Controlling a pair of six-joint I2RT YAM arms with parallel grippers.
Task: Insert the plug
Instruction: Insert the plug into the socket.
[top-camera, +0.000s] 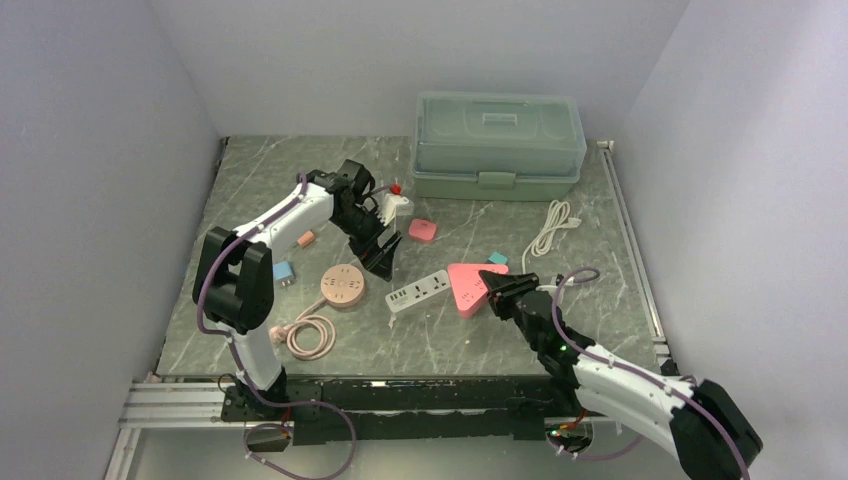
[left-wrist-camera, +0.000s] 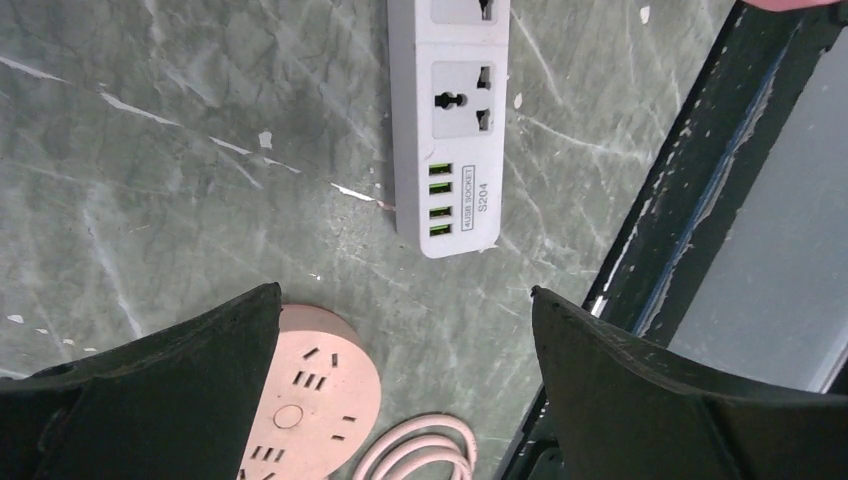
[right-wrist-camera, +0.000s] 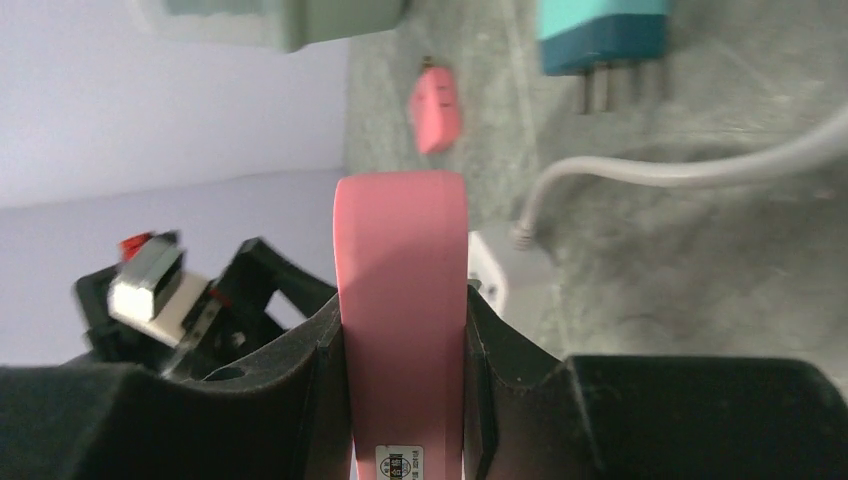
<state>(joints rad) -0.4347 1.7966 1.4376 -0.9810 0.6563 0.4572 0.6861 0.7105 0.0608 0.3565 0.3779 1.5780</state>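
Observation:
A white power strip (top-camera: 418, 291) lies at the table's middle; the left wrist view shows its sockets and green USB ports (left-wrist-camera: 455, 120). My left gripper (top-camera: 380, 262) hangs open and empty above the table (left-wrist-camera: 405, 295), between the strip and a round pink socket hub (top-camera: 342, 286) (left-wrist-camera: 310, 400). My right gripper (top-camera: 497, 292) is shut on a pink triangular socket block (top-camera: 467, 287), clamped between its fingers (right-wrist-camera: 400, 230). A teal plug (top-camera: 497, 258) (right-wrist-camera: 600, 30) lies just behind that block.
A green lidded box (top-camera: 498, 145) stands at the back. A small pink adapter (top-camera: 423, 231), an orange adapter (top-camera: 395, 205), a blue plug (top-camera: 284, 273), a white cable (top-camera: 553, 228) and the hub's coiled pink cord (top-camera: 312, 335) lie around.

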